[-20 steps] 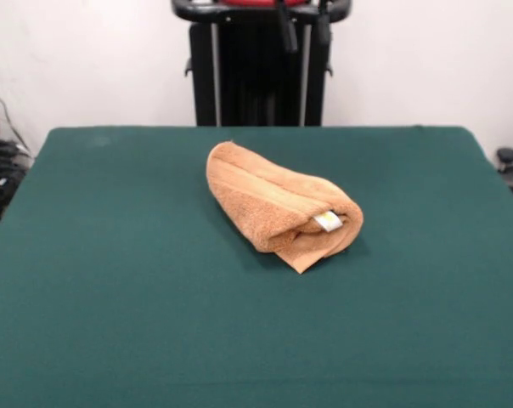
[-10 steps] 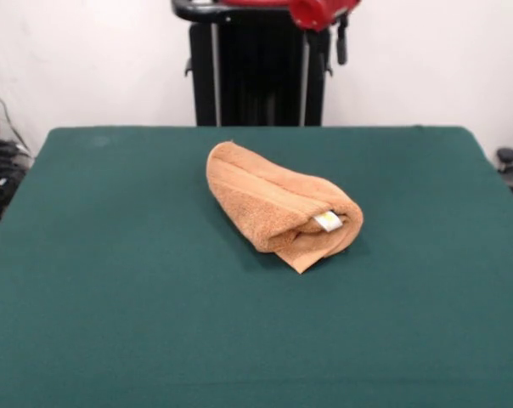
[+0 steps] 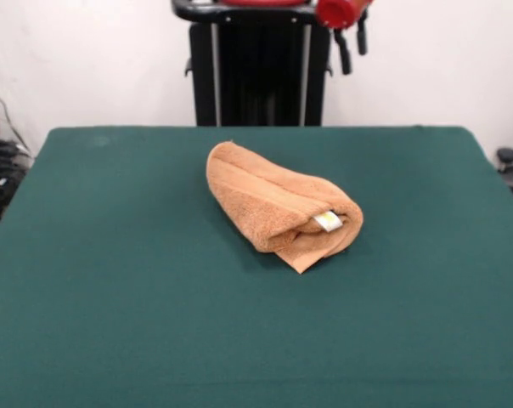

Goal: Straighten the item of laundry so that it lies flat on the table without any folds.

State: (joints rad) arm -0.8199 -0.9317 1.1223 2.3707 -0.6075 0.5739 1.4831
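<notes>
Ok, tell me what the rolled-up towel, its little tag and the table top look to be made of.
Towel: soft terry cloth, likely cotton; matte orange-tan with a fuzzy surface and flatter woven bands along it.
Tag: probably a thin woven or printed fabric label, smooth, white with yellow print; too small to be sure.
Table top: dark green felt-like cloth, matte and even, no shine or grain.

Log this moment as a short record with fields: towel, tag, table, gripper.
towel: orange-tan towel rolled into a bundle, mid-table, not flat
tag: white tag showing at the bundle's open end
table: green table, much larger than the towel
gripper: gripper high at the top edge, well clear of the towel
</notes>
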